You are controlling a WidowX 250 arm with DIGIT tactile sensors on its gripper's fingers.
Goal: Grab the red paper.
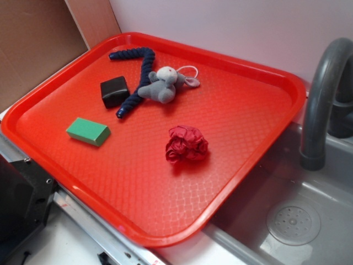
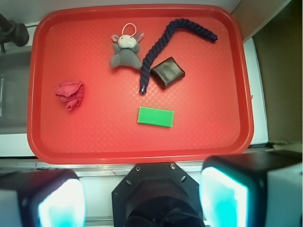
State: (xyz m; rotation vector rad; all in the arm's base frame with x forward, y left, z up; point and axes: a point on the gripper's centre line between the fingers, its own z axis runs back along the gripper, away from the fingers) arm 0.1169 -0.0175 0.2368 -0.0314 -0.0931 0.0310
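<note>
The red paper [image 1: 187,144] [image 2: 70,93] is a crumpled dark crimson ball lying on the red-orange tray [image 1: 231,182] [image 2: 208,127], toward its sink side. My gripper [image 2: 142,201] hangs high above the tray's near edge, over the robot base. Its two cyan-lit fingers [image 2: 222,198] stand wide apart with nothing between them. The paper is far from the fingers, up and to the left in the wrist view. In the exterior view the gripper is out of sight.
On the tray also lie a grey plush mouse [image 1: 164,84] [image 2: 126,50], a dark blue rope [image 1: 137,77] [image 2: 163,45], a black block [image 1: 114,91] [image 2: 167,72] and a green block [image 1: 88,131] [image 2: 155,117]. A grey sink [image 1: 292,221] with a faucet [image 1: 320,105] adjoins the tray.
</note>
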